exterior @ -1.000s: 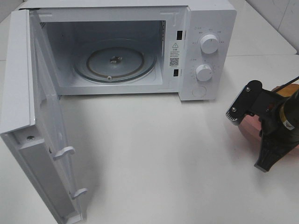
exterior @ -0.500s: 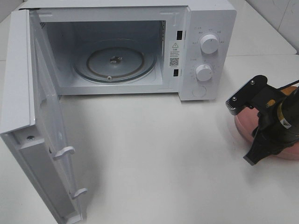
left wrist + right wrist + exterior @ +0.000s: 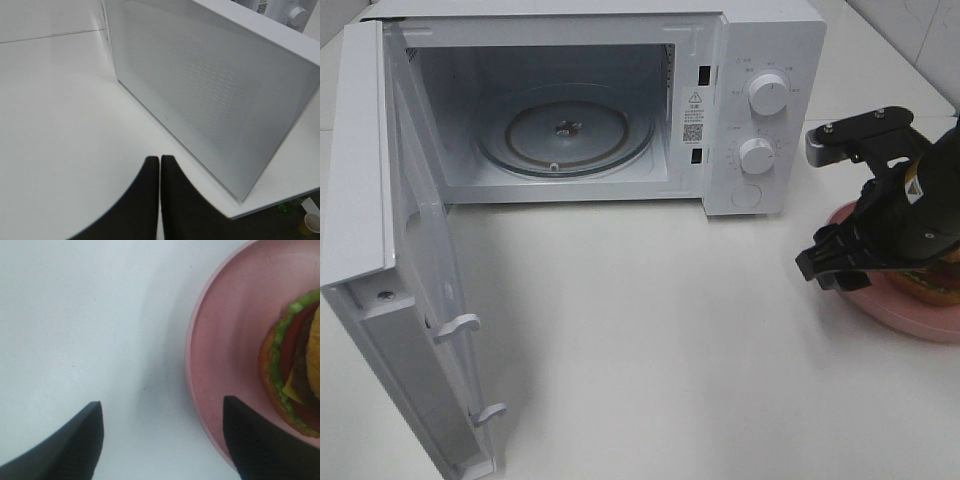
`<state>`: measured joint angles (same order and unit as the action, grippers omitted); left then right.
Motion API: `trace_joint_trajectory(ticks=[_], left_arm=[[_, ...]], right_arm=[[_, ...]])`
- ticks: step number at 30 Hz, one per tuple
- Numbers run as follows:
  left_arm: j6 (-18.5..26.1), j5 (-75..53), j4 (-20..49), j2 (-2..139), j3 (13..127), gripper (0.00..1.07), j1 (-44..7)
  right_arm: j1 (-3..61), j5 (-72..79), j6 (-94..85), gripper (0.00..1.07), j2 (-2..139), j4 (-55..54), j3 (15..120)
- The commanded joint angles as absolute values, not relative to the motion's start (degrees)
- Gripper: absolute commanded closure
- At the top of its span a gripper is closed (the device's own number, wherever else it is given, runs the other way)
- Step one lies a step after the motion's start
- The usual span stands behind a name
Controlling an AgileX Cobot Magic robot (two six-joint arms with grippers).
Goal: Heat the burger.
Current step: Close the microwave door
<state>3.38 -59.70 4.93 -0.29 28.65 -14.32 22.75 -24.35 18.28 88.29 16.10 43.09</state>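
Pink and round, the plate (image 3: 220,345) sits on the white bench (image 3: 660,340) right of the microwave (image 3: 600,100), carrying the burger (image 3: 295,375): glossy bun, green lettuce, red tomato, yellow cheese, dark patty. The door (image 3: 390,260) stands wide open and the glass turntable (image 3: 565,130) is bare, so loading, shutting and setting the dials (image 3: 767,95) are all left. The right gripper (image 3: 162,440) hangs over the plate's left rim with its matte black jaws spread wide, one over the bench, one over the plate, holding nothing. The left gripper (image 3: 160,165), jaws pressed together and empty, waits beside the door's perforated panel.
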Motion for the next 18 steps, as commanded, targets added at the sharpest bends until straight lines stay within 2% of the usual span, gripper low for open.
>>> trace_joint_trajectory(ticks=[1, 3, 18], left_arm=[[3.27, -59.13, 5.21, -1.26, 28.53, 1.06, -14.15], [3.27, -59.13, 5.21, -1.26, 28.53, 1.06, -14.15], [3.27, -59.13, 5.21, -1.26, 28.53, 1.06, -14.15]], right_arm=[[22.63, -27.67, 16.79, 0.37, 87.15, 12.89, 45.09], [22.63, -32.83, 16.79, 0.32, 87.09, 10.03, 48.87], [22.46, -45.84, 15.01, 0.31, 86.97, 8.71, 58.16]])
